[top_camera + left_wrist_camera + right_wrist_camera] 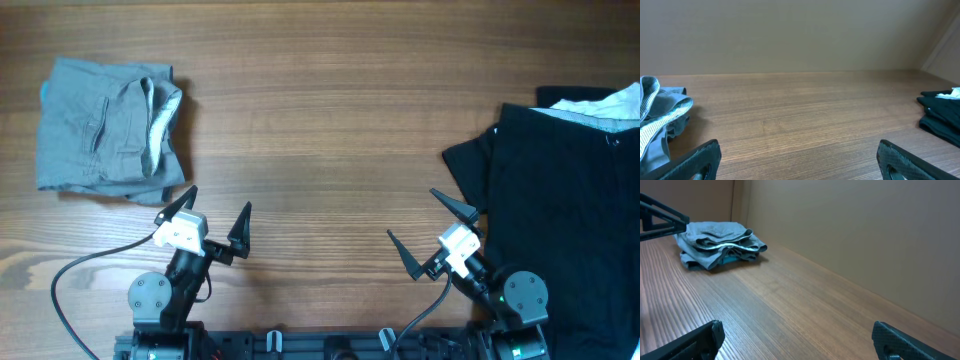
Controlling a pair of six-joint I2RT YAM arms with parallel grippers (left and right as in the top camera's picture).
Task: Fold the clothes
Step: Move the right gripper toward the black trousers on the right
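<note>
Legible markings: none in any view.
Overhead and both wrist views checked. The grey folded garment point(105, 125) at upper left, the black garment point(565, 200) at right and the wooden tabletop point(330, 120) show no readable letters, numbers or logos. A white patch point(600, 103) at the upper right edge of the black garment could be a label or another cloth, cannot tell which; nothing resolves on it. The white housings point(180, 232) behind the left pincer point(218, 200) and right pincer point(412, 214) read blank at this resolution.
</note>
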